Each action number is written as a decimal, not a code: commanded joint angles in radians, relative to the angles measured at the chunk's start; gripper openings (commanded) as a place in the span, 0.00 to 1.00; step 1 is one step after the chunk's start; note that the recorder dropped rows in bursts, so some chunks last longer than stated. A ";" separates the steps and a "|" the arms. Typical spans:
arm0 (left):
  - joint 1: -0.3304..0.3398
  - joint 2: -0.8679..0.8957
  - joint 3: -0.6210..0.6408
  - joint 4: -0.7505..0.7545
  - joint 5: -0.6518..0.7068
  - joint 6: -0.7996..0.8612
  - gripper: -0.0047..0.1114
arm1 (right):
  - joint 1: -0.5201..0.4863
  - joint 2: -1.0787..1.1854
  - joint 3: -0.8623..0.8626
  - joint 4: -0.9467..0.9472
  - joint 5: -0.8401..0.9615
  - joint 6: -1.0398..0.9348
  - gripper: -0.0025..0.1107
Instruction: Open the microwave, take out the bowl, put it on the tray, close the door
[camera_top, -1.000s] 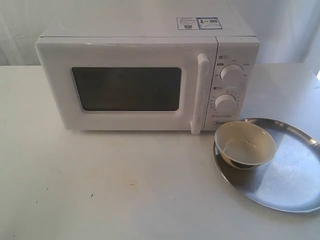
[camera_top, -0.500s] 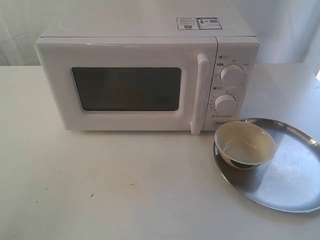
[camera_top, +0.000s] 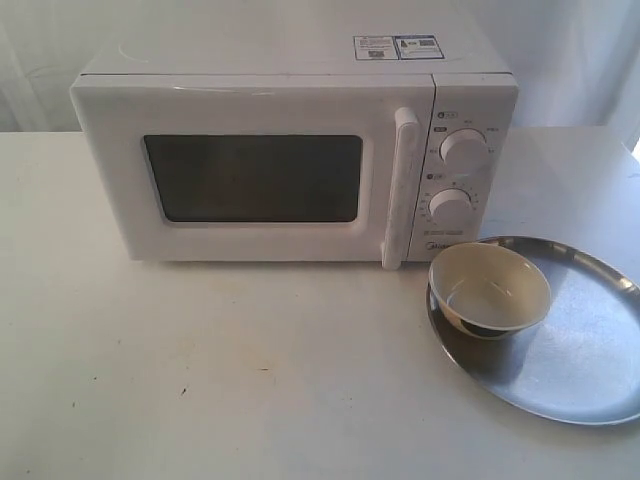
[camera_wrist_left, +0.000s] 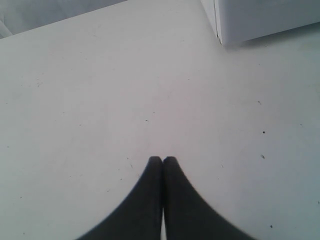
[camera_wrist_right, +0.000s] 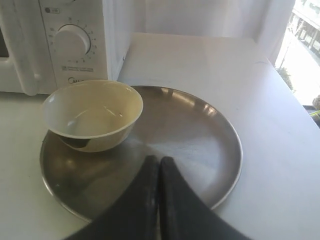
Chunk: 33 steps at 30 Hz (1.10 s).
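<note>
The white microwave (camera_top: 290, 150) stands at the back of the table with its door (camera_top: 250, 175) closed and the bar handle (camera_top: 400, 188) upright. The bowl (camera_top: 489, 290) sits upright on the left part of the silver tray (camera_top: 590, 350), to the microwave's right. In the right wrist view the bowl (camera_wrist_right: 92, 114) rests on the tray (camera_wrist_right: 200, 135), and my right gripper (camera_wrist_right: 159, 160) hovers shut and empty in front of the tray. My left gripper (camera_wrist_left: 162, 160) is shut and empty above bare tabletop, with a microwave corner (camera_wrist_left: 250, 20) ahead. Neither gripper appears in the exterior view.
The white table (camera_top: 200, 370) stretches in front of the microwave. A white curtain (camera_top: 560, 50) hangs behind. The table's far edge (camera_wrist_right: 285, 85) and a bright window lie beyond the tray in the right wrist view.
</note>
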 joint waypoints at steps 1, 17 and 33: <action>-0.006 -0.002 -0.002 -0.008 0.002 -0.004 0.04 | -0.044 -0.007 0.002 0.021 -0.018 -0.020 0.02; -0.006 -0.002 -0.002 -0.008 0.002 -0.004 0.04 | -0.091 -0.007 0.002 0.088 -0.019 -0.154 0.02; -0.006 -0.002 -0.002 -0.008 0.002 -0.004 0.04 | -0.092 -0.007 0.002 0.085 -0.019 -0.150 0.02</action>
